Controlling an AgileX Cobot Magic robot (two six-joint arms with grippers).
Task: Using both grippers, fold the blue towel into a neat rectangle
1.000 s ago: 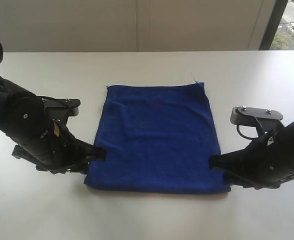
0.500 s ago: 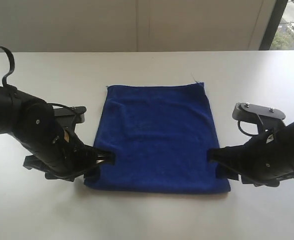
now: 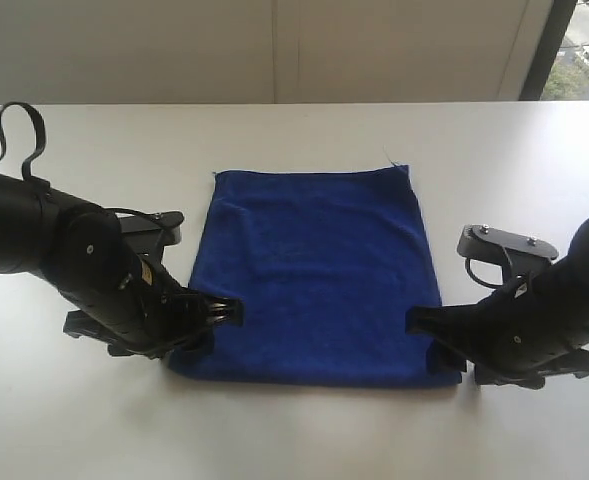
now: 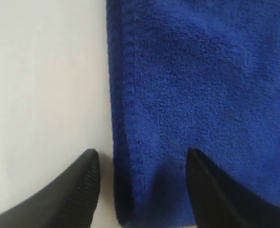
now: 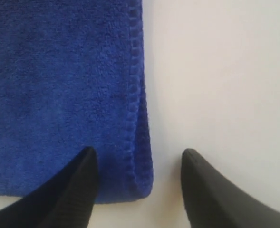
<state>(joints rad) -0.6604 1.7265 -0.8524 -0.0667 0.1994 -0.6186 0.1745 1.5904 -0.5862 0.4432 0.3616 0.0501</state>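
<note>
So the towel (image 3: 319, 270) was lying flat on the white table (image 3: 294, 130), pretty much dead centre. Its longer side looked to me like it ran away from the camera, and the short edges were the near and far ones.

Both arms were down low at the near end, one per corner. The left gripper (image 3: 224, 312) sat at the near-left corner and the right gripper (image 3: 419, 322) at the near-right one, so neither arm had any real head start on the other.

Here's the bit that mattered, I think. In each wrist view the jaws were spread wide with nothing pinched between them, and the towel's side edge ran right up through the gap. One jaw was over bare table and the other was over the cloth. So each one was straddling the edge just in from the corner, lined up along the towel's length rather than across it.

I couldn't tell if the tips were actually touching the cloth or just hovering above it. The edge looked thick at both corners, maybe doubled over, but I couldn't say for sure.

My guess was the next move would be closing on those two corners and carrying them straight to the far edge. If so, the two grips would need to match or the fold would come out crooked.
</note>
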